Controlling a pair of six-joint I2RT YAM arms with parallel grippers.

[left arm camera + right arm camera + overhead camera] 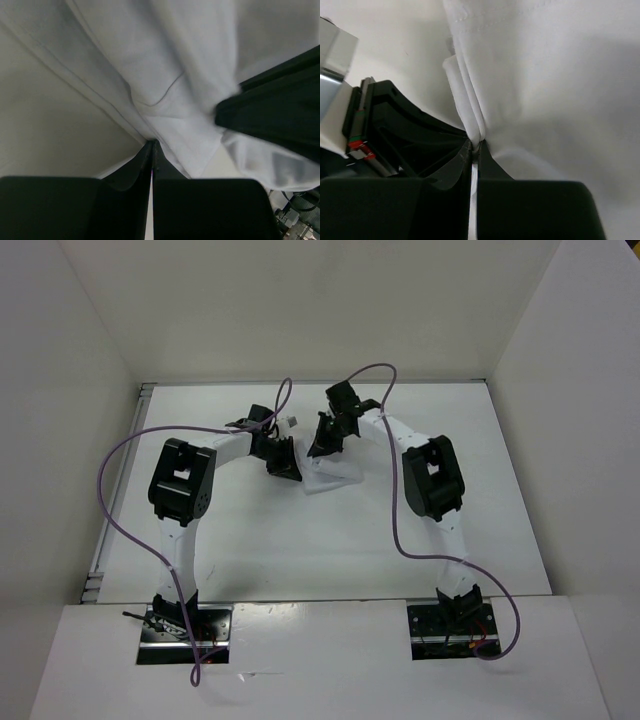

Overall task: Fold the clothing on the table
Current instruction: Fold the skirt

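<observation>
So both arms are reaching in toward the middle of the table (300, 550), a bit past halfway to the far wall, and their tips end up just beside each other over the clothing (338, 480). The clothing is a small bunched-up white heap lying on the table right there, mostly under and just to the right of the two tips. From its own wrist camera, the left gripper (151, 146) has its fingers pressed together with a fold of the thin white fabric pinched between the tips, and the cloth fans out and away from that point. It's the same deal on the other side: the right gripper (476, 147) is closed on a doubled-over hemmed edge of the clothing, and the fabric fills most of that view. Each wrist camera also catches the other arm's black gripper right next to it, touching the cloth. A purple cable (108, 490) loops off each arm.
</observation>
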